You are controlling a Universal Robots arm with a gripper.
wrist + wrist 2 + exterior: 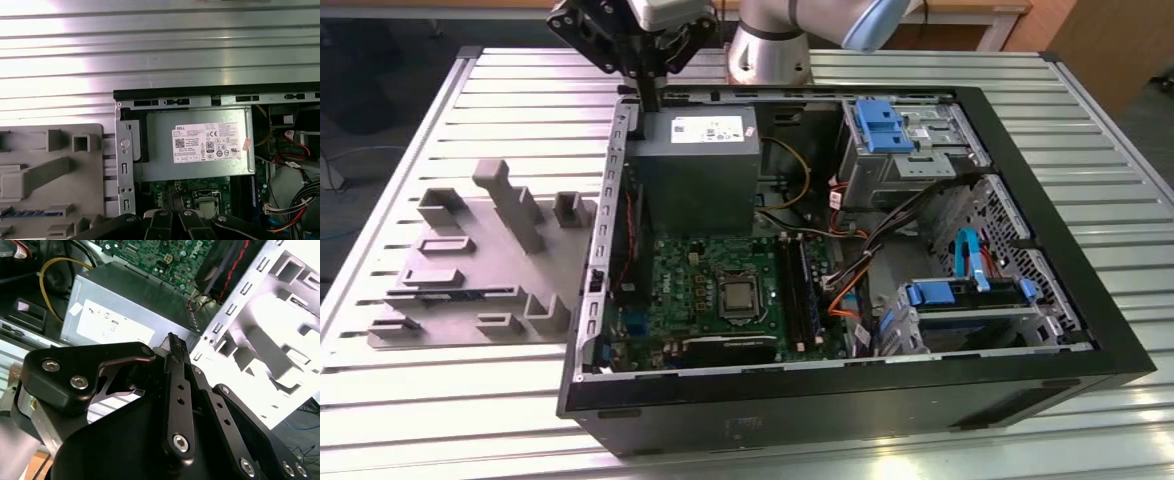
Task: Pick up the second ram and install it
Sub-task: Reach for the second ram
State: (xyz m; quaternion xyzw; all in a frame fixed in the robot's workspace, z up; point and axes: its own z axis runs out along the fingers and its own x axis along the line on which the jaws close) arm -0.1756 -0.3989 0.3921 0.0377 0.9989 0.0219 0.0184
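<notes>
Blue second ram on fixture

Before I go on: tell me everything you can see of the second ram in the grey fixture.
The second ram shows in the first wrist view as a thin, long, dark blue strip seen edge-on, set lengthwise in a slot of the grey fixture beside the open computer case. Its label and chips cannot be made out. Only the fixture touches it. The gripper hangs well apart from it, over the case's far edge by the power supply.
</notes>
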